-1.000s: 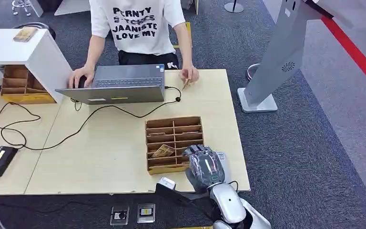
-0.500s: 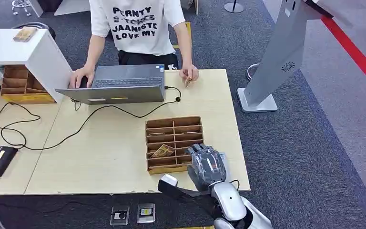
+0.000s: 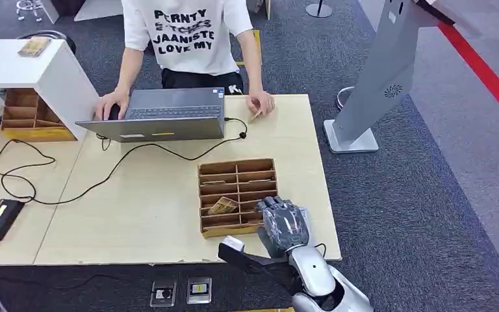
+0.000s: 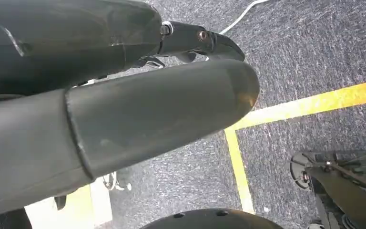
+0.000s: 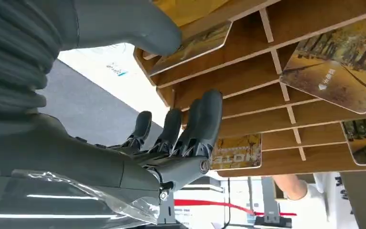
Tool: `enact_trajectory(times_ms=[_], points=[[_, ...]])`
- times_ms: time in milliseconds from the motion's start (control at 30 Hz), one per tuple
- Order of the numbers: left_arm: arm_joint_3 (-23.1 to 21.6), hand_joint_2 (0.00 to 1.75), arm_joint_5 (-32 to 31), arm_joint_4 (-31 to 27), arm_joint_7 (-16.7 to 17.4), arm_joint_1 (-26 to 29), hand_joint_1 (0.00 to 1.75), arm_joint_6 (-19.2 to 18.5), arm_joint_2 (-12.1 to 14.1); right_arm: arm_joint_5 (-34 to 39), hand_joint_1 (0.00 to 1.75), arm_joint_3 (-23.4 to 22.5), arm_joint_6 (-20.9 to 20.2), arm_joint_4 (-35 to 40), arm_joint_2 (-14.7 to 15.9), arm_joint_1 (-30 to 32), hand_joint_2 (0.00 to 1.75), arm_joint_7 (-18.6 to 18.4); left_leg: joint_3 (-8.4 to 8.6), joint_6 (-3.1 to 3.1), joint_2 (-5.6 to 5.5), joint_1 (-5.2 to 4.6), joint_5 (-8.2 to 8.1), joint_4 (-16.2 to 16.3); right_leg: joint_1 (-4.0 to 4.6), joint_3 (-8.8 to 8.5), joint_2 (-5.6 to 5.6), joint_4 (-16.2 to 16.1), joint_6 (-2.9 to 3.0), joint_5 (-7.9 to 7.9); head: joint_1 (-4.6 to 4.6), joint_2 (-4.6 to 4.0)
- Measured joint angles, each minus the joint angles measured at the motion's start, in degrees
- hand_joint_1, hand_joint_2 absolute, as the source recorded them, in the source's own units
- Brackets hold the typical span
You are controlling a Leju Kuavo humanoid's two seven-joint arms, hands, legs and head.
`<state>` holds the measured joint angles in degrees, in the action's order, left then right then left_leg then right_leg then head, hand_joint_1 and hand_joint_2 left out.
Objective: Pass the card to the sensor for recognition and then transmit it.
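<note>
Right hand (image 3: pixel 284 224): empty, fingers apart, at the card rack's (image 3: pixel 237 193) near right corner by the table (image 3: pixel 156 208) edge.
Left hand (image 4: pixel 124 114): state unclear.
Obstacles: laptop (image 3: pixel 162 114), cable (image 3: pixel 104 172).

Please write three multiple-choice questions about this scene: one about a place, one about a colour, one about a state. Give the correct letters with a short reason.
1. Where is the right hand?
A. at the near right side of the wooden card organizer
B. on the laptop
C. over the black device

2. What colour is the stripe on the floor at the far right?
A. green
B. red
C. white

3. What is the state of the card by the thumb in the right wrist view?
A. lying flat on the table
B. standing in a slot of the organizer, thumb at its edge
C. lifted high above the organizer

Answers: 1 A, the head view shows the hand beside the organizer's near right corner. 2 B, the stripe is red. 3 B, the card sits between the wooden dividers.
</note>
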<state>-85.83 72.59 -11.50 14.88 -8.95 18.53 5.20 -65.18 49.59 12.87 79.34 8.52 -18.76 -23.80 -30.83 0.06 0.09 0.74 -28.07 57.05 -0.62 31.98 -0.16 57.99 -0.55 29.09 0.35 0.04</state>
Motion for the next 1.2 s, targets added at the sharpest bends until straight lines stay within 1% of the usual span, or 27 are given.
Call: enact_trajectory(times_ms=[167, 267, 400, 433, 533, 567, 600, 633, 667, 700, 733, 800, 867, 967, 1000, 1033, 1067, 1133, 1200], points=[[0.0, 0.0, 0.0, 0.0, 0.0, 0.0, 0.0, 0.0, 0.0, 0.0, 0.77, 0.2, 0.0, -0.6, 0.0, -0.1, 1.75, -0.1, 0.0, 0.0, 0.0, 0.0, 0.0, 0.0, 0.0, 0.0, 0.01, 0.0, 0.0, 0.0, 0.0, 0.0], [0.0, 0.0, 0.0, 0.0, 0.0, 0.0, 0.0, 0.0, 0.0, 0.0, 0.79, 0.2, 0.0, -0.8, 0.0, -0.1, 1.75, -0.2, 0.0, 0.0, 0.0, 0.0, 0.0, 0.0, 0.0, 0.0, 0.0, 0.0, 0.0, 0.0, -0.02, 0.0], [0.0, 0.0, -0.7, 0.0, -0.2, 0.0, 0.0, -0.7, 0.0, -0.3, 0.82, 0.2, -0.6, -0.8, 0.2, 0.1, 1.75, -2.2, 0.01, 0.0, 0.0, 0.0, 0.0, 0.0, 0.0, 0.01, 0.01, 0.0, 0.0, 0.0, 0.0, 0.0], [0.0, 0.0, -0.8, 0.0, -0.3, 0.0, 0.0, -0.8, 0.0, -0.3, 0.79, 0.2, -0.8, -0.8, 0.2, 0.3, 1.75, -2.4, 0.02, 0.0, 0.0, 0.0, 0.0, 0.0, 0.0, 0.01, 0.01, 0.0, 0.0, 0.0, -0.02, 0.0], [0.0, 0.0, -0.8, 0.0, -0.7, 0.0, 0.0, -1.1, 0.2, -0.3, 0.82, -0.1, -1.3, -0.8, 0.5, 0.9, 1.75, -2.8, 0.01, 0.0, 0.0, 0.0, 0.0, 0.0, 0.0, 0.01, 0.01, 0.0, 0.0, 0.0, -0.02, 0.0], [0.0, 0.0, -0.9, 0.0, -0.8, 0.0, 0.0, -1.2, 0.3, -0.4, 0.89, -0.3, -1.4, -0.8, 0.6, 1.0, 1.75, -2.9, 0.01, 0.0, 0.0, 0.0, 0.0, 0.0, 0.0, 0.01, 0.01, 0.0, 0.0, 0.0, -0.02, 0.0], [0.0, 0.0, -0.9, 0.0, -1.1, 0.0, 0.0, -1.2, 0.3, -0.4, 0.99, -0.3, -1.6, -0.8, 0.7, 1.0, 1.75, -3.0, 0.02, 0.0, 0.01, 0.0, 0.0, 0.0, 0.0, 0.01, 0.02, 0.0, 0.0, 0.0, -0.02, 0.0], [0.0, 0.0, -0.9, 0.0, -1.4, 0.0, 0.0, -1.3, 0.3, -0.5, 1.36, -0.4, -1.7, -0.8, 0.8, 1.1, 1.75, -3.1, 0.02, 0.0, 0.01, 0.0, 0.0, 0.0, 0.0, 0.01, 0.02, 0.0, 0.0, 0.0, -0.02, 0.0], [0.0, 0.0, -1.1, 0.0, -1.8, 0.0, 0.0, -1.4, 0.3, -0.5, 1.55, -0.5, -1.9, -0.8, 0.9, 1.1, 1.75, -3.4, 0.02, 0.0, 0.01, 0.0, 0.0, 0.0, 0.0, 0.01, 0.02, 0.0, 0.0, 0.0, 0.0, 0.0], [0.0, 0.0, -1.4, 0.0, -2.3, 0.0, 0.0, -1.4, 0.3, -0.5, 1.64, -0.7, -2.1, -0.8, 1.0, 1.3, 1.75, -3.6, 0.02, 0.0, 0.01, 0.0, 0.0, 0.0, 0.0, 0.01, 0.01, 0.0, 0.0, 0.0, -0.02, -0.02], [0.0, 0.0, -1.7, 0.0, -3.0, 0.0, 0.0, -1.3, 0.3, -0.7, 1.68, -1.2, -2.2, -0.7, 1.0, 1.5, 1.75, -4.1, 0.02, 0.0, 0.01, 0.0, 0.0, 0.0, 0.0, 0.01, 0.01, 0.0, 0.0, 0.0, -0.02, 0.0], [0.0, 0.0, -2.3, 0.0, -4.1, 0.0, 0.0, -0.7, -0.2, -0.9, 1.69, -1.7, -2.4, -0.6, 1.2, 2.0, 1.75, -4.9, 0.02, 0.0, 0.01, -0.01, 0.0, 0.0, -0.01, 0.0, 0.01, 0.0, 0.0, 0.0, 0.0, 0.0], [-0.1, 0.0, -3.5, 0.0, -4.2, 0.0, 0.0, 1.5, -0.7, -1.2, 1.66, -2.5, -2.8, -0.2, 1.5, 2.4, 1.75, -6.3, 0.03, 0.01, 0.01, -0.03, -0.01, 0.0, -0.03, 0.01, 0.03, 0.0, 0.0, 0.0, -0.02, 0.0], [-0.4, 0.0, -5.3, -0.7, -3.5, -0.1, 0.0, 5.5, -3.3, -1.4, 1.64, -3.9, -2.8, 1.7, 2.8, 4.7, 1.75, -7.6, 0.05, 0.02, -0.05, -0.14, -0.01, 0.0, -0.13, -0.02, -0.06, 0.0, -0.01, 0.01, 0.0, 0.0], [-0.5, 0.0, -5.8, -1.0, -3.3, -0.1, 0.0, 5.9, -3.9, -1.4, 1.68, -4.2, -3.0, 2.5, 3.0, 5.3, 1.75, -7.9, 0.04, 0.02, -0.04, -0.13, -0.01, 0.0, -0.13, -0.02, -0.04, 0.0, -0.01, 0.01, -0.04, 0.0], [-0.5, 0.0, -6.2, -1.4, -3.2, -0.1, 0.0, 5.9, -4.1, -1.4, 1.64, -4.5, -3.2, 3.3, 3.3, 5.7, 1.75, -8.1, 0.04, 0.03, -0.01, -0.12, -0.02, 0.0, -0.12, -0.02, -0.02, 0.0, -0.01, 0.01, 0.04, 0.0], [-0.5, 0.0, -6.4, -1.8, -3.2, -0.1, 0.0, 5.9, -4.4, -1.4, 1.68, -4.7, -3.3, 3.8, 3.5, 5.9, 1.75, -8.3, 0.05, 0.05, 0.02, -0.12, -0.04, 0.0, -0.12, -0.02, 0.0, 0.0, -0.01, 0.0, -0.04, -0.02], [-0.7, 0.0, -6.8, -2.3, -3.2, -0.3, 0.0, 5.9, -4.6, -1.5, 1.64, -5.0, -3.4, 4.3, 4.0, 6.5, 1.75, -8.3, 0.06, 0.06, 0.02, -0.12, -0.04, 0.0, -0.12, -0.03, 0.02, 0.0, -0.02, 0.0, 0.0, -0.02], [-0.9, 0.0, -6.8, -2.6, -3.2, -0.4, 0.0, 5.9, -4.8, -1.5, 1.66, -5.6, -3.5, 5.3, 4.3, 7.1, 1.75, -8.3, 0.06, 0.06, 0.01, -0.12, -0.04, 0.0, -0.12, -0.03, -0.02, 0.0, -0.02, 0.0, -0.02, 0.0]])
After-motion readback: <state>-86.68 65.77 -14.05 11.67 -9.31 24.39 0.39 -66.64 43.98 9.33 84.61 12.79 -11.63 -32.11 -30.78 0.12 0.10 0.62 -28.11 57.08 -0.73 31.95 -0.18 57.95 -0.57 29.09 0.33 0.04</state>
